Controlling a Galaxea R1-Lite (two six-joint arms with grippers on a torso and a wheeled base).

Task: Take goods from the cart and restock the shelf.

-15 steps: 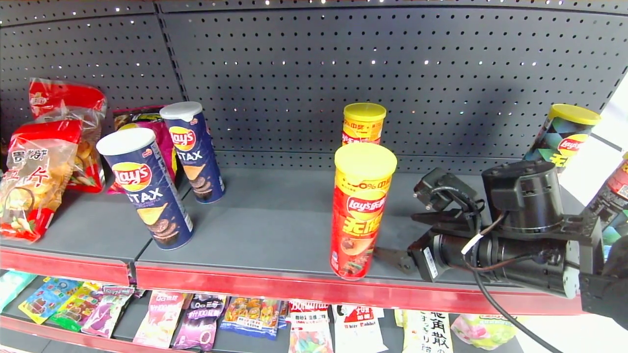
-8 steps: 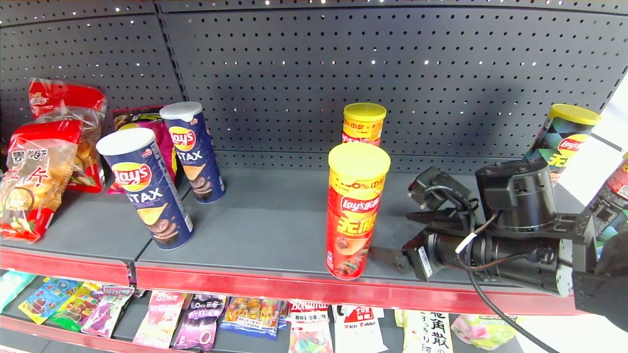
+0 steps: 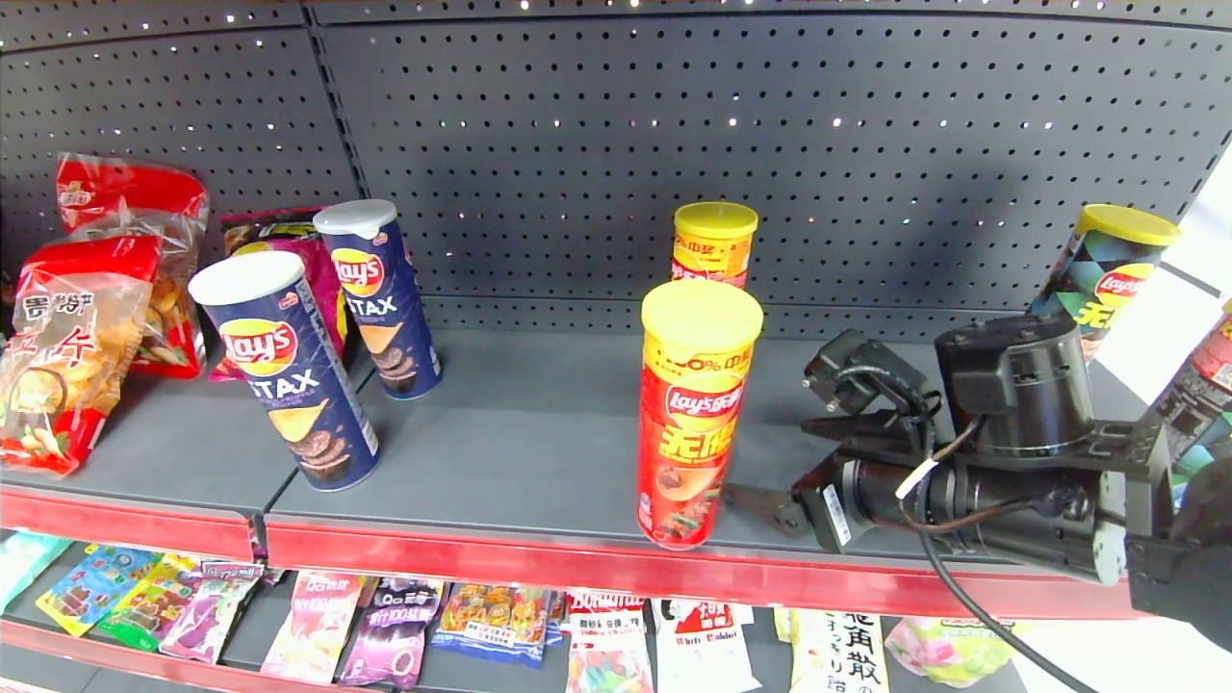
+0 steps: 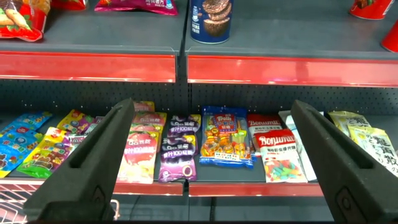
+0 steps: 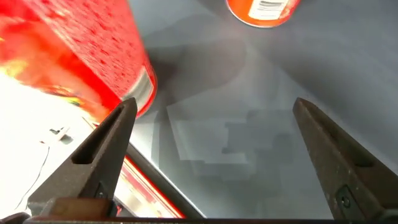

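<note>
A tall red chip can (image 3: 695, 414) with a yellow lid stands upright at the front edge of the grey shelf (image 3: 539, 452). A second red can (image 3: 713, 243) stands behind it near the pegboard. My right gripper (image 3: 770, 472) lies low over the shelf just right of the front can, open and holding nothing. In the right wrist view the red can (image 5: 93, 56) sits right beside one finger (image 5: 109, 146) of the right gripper (image 5: 211, 106); whether they touch I cannot tell. My left gripper (image 4: 212, 106) hangs open and empty below, facing the lower shelf.
Two dark blue cans (image 3: 289, 371) (image 3: 380, 298) and snack bags (image 3: 77, 337) fill the shelf's left side. A patterned can (image 3: 1107, 265) stands at the far right. Bare shelf lies between the blue and red cans. Small snack packs (image 4: 224, 140) line the lower shelf.
The front red can has shifted slightly to the left along the shelf edge. My right gripper followed it left a little, and is still moving.
</note>
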